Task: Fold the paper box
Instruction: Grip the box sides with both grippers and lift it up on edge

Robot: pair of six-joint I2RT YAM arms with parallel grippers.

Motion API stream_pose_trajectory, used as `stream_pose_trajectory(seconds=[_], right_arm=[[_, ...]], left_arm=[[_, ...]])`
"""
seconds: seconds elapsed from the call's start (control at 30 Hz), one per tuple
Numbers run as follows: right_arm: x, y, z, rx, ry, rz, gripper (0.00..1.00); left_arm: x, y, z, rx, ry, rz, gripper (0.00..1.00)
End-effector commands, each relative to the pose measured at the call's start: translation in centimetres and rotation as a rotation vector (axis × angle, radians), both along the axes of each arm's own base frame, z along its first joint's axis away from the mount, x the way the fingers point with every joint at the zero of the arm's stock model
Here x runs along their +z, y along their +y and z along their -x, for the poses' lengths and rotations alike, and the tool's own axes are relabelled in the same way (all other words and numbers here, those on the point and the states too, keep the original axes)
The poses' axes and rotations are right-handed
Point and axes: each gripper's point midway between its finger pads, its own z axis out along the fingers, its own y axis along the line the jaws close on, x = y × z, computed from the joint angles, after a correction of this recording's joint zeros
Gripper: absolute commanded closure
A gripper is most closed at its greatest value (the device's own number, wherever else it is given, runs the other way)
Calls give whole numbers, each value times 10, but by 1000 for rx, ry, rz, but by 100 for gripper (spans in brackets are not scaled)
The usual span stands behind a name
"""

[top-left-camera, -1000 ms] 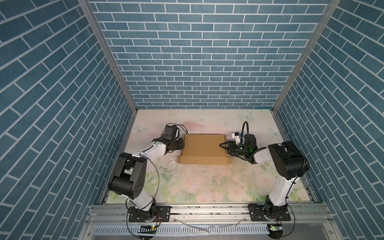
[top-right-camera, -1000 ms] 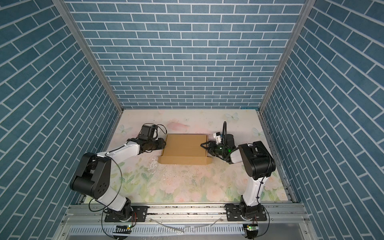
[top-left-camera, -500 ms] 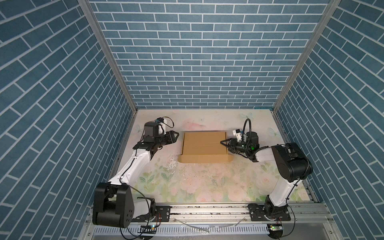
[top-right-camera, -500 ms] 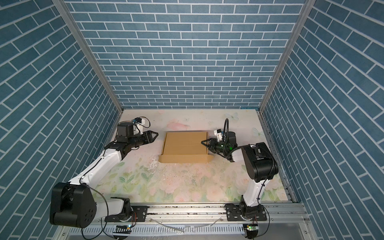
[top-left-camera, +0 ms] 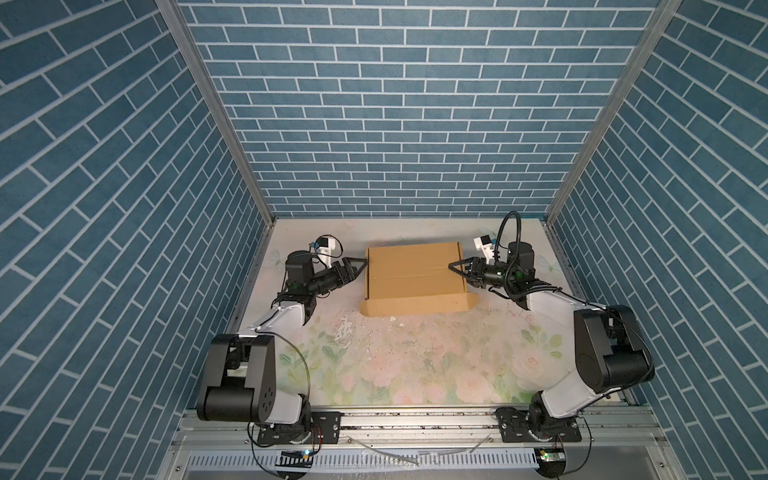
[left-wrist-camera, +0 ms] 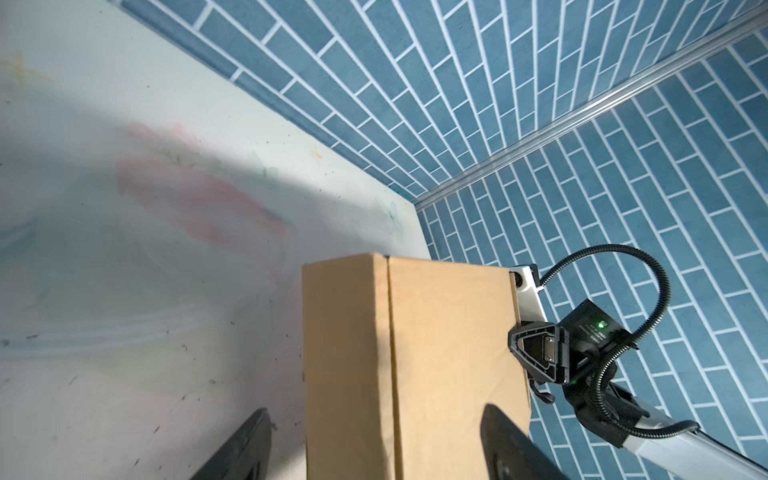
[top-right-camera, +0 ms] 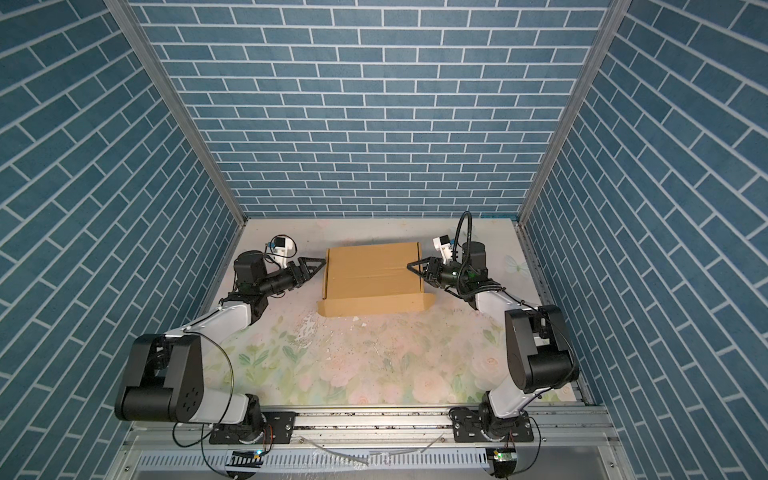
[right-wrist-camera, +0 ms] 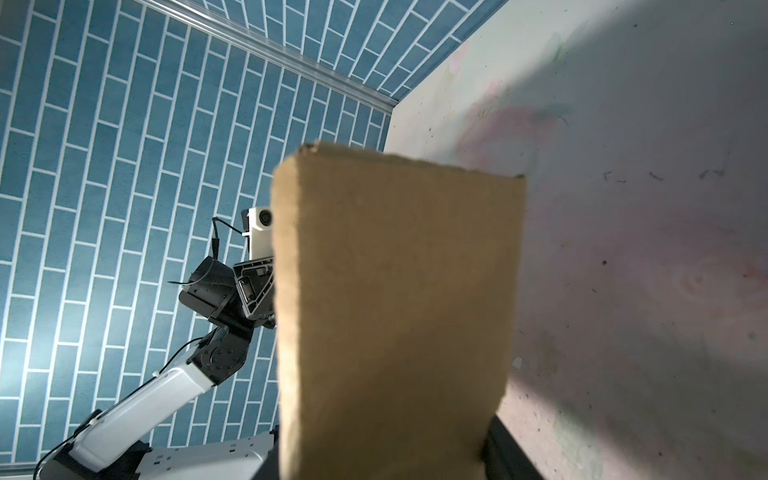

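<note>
The paper box [top-left-camera: 413, 266] [top-right-camera: 372, 270] is a shallow brown cardboard mailer with its lid down, held up in the air above the middle of the table. A long flap [top-left-camera: 415, 305] sticks out along its near side. My left gripper [top-left-camera: 360, 268] [top-right-camera: 319, 266] is at the box's left end. In the left wrist view this gripper [left-wrist-camera: 376, 415] is open, with the box [left-wrist-camera: 449, 353] end between its wide-set fingers [left-wrist-camera: 503, 440] and a gap showing. My right gripper [top-left-camera: 455, 270] [top-right-camera: 411, 268] [right-wrist-camera: 386, 457] is shut on the box's [right-wrist-camera: 395, 291] right end.
The floral table mat [top-left-camera: 415, 365] carries small white scraps [top-left-camera: 345, 332] just in front of the box. Blue brick walls [top-left-camera: 395, 124] close in the back and both sides. A metal rail [top-left-camera: 415, 419] with both arm bases runs along the near edge.
My left gripper let go of the box's left end, pulled back to the left, then returned to that end with its jaws wider. The box was lifted up.
</note>
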Motion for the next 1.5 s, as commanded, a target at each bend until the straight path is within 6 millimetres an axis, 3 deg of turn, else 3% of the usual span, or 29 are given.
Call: stream_pose_trajectory(seconds=[0.0, 0.5, 0.67, 0.77, 1.03, 1.47], right_arm=[[19, 1, 3, 37, -43, -10, 55], [53, 6, -4, 64, -93, -99, 56], [53, 8, -6, 94, -100, -108, 56], [51, 10, -9, 103, -97, -110, 56], [47, 12, -17, 113, -94, -114, 56], [47, 14, -28, 94, -65, -139, 56]], left_arm=[[20, -4, 2, -40, -90, 50, 4], [6, -11, 3, -86, -39, 162, 0], [17, -14, 0, -108, -43, 288, 0], [22, -15, -2, -125, -45, 365, 3], [23, -23, 1, -140, -46, 363, 10], [12, -45, -3, -165, -16, 298, 27]])
